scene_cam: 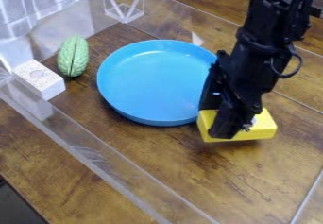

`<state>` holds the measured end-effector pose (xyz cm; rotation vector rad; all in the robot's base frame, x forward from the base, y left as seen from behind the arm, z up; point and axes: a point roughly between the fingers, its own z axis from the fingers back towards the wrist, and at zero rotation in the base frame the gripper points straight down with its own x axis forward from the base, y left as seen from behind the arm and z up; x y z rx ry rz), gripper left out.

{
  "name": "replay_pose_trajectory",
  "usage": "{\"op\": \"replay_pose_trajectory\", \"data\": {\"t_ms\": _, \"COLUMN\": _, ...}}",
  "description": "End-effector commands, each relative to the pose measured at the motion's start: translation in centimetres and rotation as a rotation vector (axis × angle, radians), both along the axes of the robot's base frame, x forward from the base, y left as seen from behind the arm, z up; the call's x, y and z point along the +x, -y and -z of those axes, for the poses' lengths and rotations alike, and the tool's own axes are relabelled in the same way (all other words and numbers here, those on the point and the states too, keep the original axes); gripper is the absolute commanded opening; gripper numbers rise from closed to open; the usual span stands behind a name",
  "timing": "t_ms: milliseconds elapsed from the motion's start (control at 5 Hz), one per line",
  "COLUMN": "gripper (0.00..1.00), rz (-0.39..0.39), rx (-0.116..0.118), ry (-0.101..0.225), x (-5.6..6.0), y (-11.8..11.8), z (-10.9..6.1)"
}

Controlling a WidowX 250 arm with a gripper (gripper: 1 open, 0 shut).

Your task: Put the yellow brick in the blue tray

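Note:
The yellow brick (256, 128) sits just right of the blue tray (151, 78), at its right rim, partly covered from above by my black gripper (231, 120). The gripper comes down over the brick's left part and is shut on it. Whether the brick rests on the wooden table or hangs slightly above it I cannot tell. The tray is round, shallow and has nothing in it. The brick's top label is partly hidden by the gripper.
A green ridged oval object (74, 55) lies left of the tray. A white block (36, 78) sits at the far left by a clear plastic wall (76, 124). Clear panels also stand at the back left.

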<state>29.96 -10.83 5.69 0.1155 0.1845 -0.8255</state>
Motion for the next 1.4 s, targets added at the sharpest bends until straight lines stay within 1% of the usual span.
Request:
{"op": "replay_pose_trajectory", "data": {"t_ms": 0, "gripper": 0.0, "rz": 0.001, "rx": -0.035, "ry": 0.114, "x": 1.2, "y": 0.0, "z": -3.9}}
{"op": "replay_pose_trajectory", "data": {"t_ms": 200, "gripper": 0.0, "rz": 0.009, "rx": -0.028, "ry": 0.121, "x": 1.1, "y": -0.1, "z": -4.4}}
{"op": "replay_pose_trajectory", "data": {"t_ms": 400, "gripper": 0.0, "rz": 0.017, "rx": -0.017, "ry": 0.131, "x": 1.1, "y": -0.2, "z": -5.1}}
{"op": "replay_pose_trajectory", "data": {"t_ms": 800, "gripper": 0.0, "rz": 0.036, "rx": 0.006, "ry": 0.157, "x": 1.1, "y": -0.6, "z": -7.1}}
{"op": "replay_pose_trajectory", "data": {"t_ms": 1200, "gripper": 0.0, "rz": 0.031, "rx": 0.037, "ry": 0.18, "x": 1.1, "y": -1.5, "z": -9.0}}
